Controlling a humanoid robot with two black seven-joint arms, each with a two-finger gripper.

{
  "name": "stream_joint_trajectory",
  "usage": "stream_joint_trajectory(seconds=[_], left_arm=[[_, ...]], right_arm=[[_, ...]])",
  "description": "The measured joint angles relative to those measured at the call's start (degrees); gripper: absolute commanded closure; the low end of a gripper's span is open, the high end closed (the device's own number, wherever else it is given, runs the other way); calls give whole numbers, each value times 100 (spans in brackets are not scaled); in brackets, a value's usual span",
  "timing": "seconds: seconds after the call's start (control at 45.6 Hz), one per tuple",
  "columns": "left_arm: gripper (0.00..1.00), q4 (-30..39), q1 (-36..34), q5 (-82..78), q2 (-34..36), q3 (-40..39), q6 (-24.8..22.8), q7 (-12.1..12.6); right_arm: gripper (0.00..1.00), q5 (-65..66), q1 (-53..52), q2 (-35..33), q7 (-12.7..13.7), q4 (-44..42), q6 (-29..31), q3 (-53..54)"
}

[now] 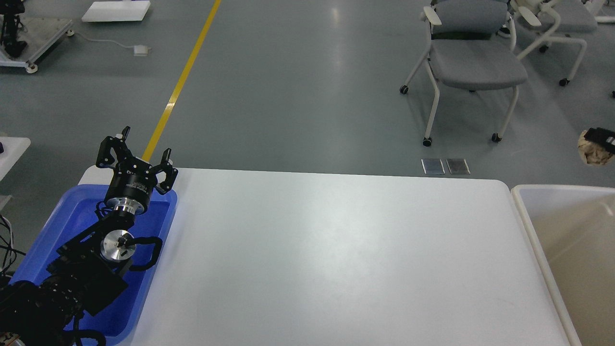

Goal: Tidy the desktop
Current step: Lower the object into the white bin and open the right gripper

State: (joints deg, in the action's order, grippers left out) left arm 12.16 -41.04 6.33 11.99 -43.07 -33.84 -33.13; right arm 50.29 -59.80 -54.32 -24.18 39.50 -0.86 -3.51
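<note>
Progress: While nothing loose shows on the worktop (336, 250), the tidying looks close to finished, as far as I can judge; only the scrap at the right edge seems left to drop.
Worktop: large, smooth, matte white slab with rounded corners, filling the middle of the view from about 9 o'clock to 3 o'clock, bare with a soft sheen.
Left claw: the left claw (141, 151) hovers at about 10 o'clock over the far end of the blue tray (158, 240), its fingers spread apart and holding nothing.
Right claw: the right claw (600, 137) is cut off by the frame edge at about 2 o'clock; it appears clamped on a crumpled paper ball (592, 153), tan and wrinkled, held above the far side of the cream tub (528, 226).
Blue tray: glossy moulded plastic, shallow, with rounded rim, sitting at the worktop's left end at 8 o'clock; much of its floor is hidden by the arm.
Cream tub: deep, off-white plastic with a thick rolled rim, at 4 o'clock beside the worktop; the part of its inside that shows looks empty.
Left to do: by my reading, release the ball into the tub.
</note>
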Motion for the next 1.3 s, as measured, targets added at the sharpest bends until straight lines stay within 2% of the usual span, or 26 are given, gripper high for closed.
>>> stream_joint_trajectory(seconds=[0.176, 0.417, 0.527, 0.68, 0.922, 1.207, 1.295], left_arm=[[0, 0, 0, 0, 0, 0, 0, 0], [0, 1, 0, 0, -2, 0, 0, 0], [0, 1, 1, -1, -4, 0, -1, 0], [0, -2, 0, 0, -1, 0, 0, 0], [0, -2, 0, 0, -1, 0, 0, 0], [0, -2, 0, 0, -3, 0, 0, 0], [0, -2, 0, 0, -3, 1, 0, 0]], right_arm=[[100, -1398, 303, 514, 406, -860, -25, 9], [100, -3634, 827, 1595, 1373, -2417, -40, 212], [100, -4252, 1103, 1956, 1776, -2742, -116, 564], [100, -4698, 1469, 2256, 2167, -3002, -326, 1151], [100, -4978, 1926, 2574, 2520, -3159, -507, 1922], [100, -5075, 2196, 2757, 2646, -3213, -649, 2338], [80, -5089, 2232, 2780, 2661, -3218, -661, 2419]])
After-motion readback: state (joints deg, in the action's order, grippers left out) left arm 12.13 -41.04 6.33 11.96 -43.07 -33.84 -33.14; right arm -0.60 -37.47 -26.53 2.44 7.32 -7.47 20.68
